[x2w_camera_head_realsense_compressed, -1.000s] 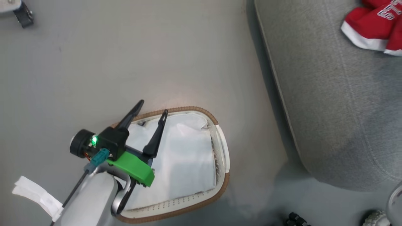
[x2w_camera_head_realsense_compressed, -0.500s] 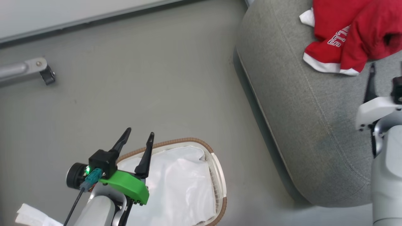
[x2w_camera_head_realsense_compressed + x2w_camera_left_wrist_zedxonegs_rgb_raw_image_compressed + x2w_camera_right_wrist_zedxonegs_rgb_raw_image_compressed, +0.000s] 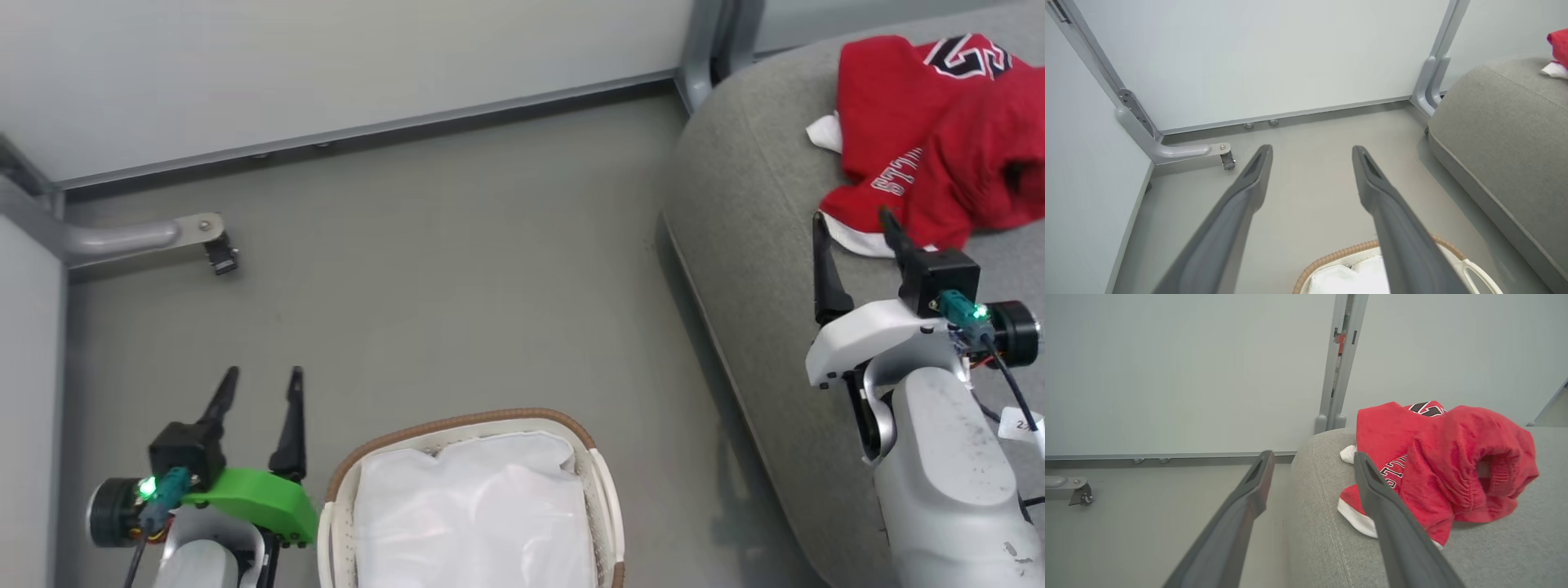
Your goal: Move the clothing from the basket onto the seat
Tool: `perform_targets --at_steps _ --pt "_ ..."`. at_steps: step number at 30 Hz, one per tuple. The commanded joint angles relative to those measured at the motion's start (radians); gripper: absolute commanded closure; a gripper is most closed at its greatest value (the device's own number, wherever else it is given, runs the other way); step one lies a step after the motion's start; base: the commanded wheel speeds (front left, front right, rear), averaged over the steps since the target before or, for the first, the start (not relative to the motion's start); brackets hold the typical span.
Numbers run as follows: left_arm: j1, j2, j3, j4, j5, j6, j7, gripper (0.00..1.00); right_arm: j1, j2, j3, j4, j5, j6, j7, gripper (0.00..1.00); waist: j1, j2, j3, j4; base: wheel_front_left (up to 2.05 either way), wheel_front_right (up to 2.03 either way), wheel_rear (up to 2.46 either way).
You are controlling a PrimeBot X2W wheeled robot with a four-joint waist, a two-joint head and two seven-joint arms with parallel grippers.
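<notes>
1. Clothing [image 3: 939, 139] is soft red jersey, light and floppy. I'd pinch a bunched fold or the white hem.
2. It lies heaped on the seat [image 3: 759, 245], just beyond my right gripper [image 3: 851, 215], whose fingers stand apart and empty (one tip may touch the hem; I can't tell).
3. My left gripper [image 3: 264, 371], also spread, hovers beside the basket [image 3: 457, 419], where white liner cloth [image 3: 473, 506] shows.

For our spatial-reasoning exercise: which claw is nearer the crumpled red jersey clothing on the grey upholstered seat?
Right. The right claw is open beside the clothing, above the seat. The left claw is open over the floor, by the white plastic basket.
</notes>
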Motion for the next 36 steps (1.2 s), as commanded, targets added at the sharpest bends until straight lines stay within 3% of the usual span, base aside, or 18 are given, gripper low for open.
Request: perform_targets --at_steps 1,13,23,24,28,36 --pt "0.025 -0.015 0.030 -0.001 0.014 0.007 0.000 0.00 0.032 -0.005 0.020 0.004 0.032 -0.001 -0.002 0.00 0.0001 0.0000 -0.044 0.050 0.00 0.00 0.00" --pt "0.123 -0.080 0.170 -0.013 0.083 -0.004 0.000 0.00 0.157 -0.005 0.118 -0.021 0.152 -0.001 -0.002 0.00 0.0001 0.0000 -0.114 0.088 0.00 0.00 0.00" --pt "0.202 -0.106 0.200 -0.028 0.019 -0.011 0.000 0.00 0.239 -0.005 0.150 -0.018 0.188 -0.001 -0.002 0.00 0.0001 0.0000 -0.149 0.080 0.00 0.00 0.00" --pt "0.193 -0.106 0.198 -0.023 0.023 -0.009 0.000 1.00 0.228 0.000 0.149 -0.016 0.187 0.000 0.000 1.00 0.0001 0.0000 -0.148 0.081 0.00 0.00 0.00" --pt "0.193 -0.115 0.199 0.010 0.013 -0.009 0.006 1.00 0.255 0.007 0.145 0.014 0.197 0.000 0.007 1.00 0.0001 0.0000 -0.148 0.081 0.00 0.00 0.00" --pt "0.178 -0.114 0.208 -0.013 -0.142 -0.009 0.052 1.00 0.266 0.006 0.125 -0.017 0.361 0.000 0.056 1.00 0.0001 0.0000 -0.149 0.082 0.00 0.00 0.00"
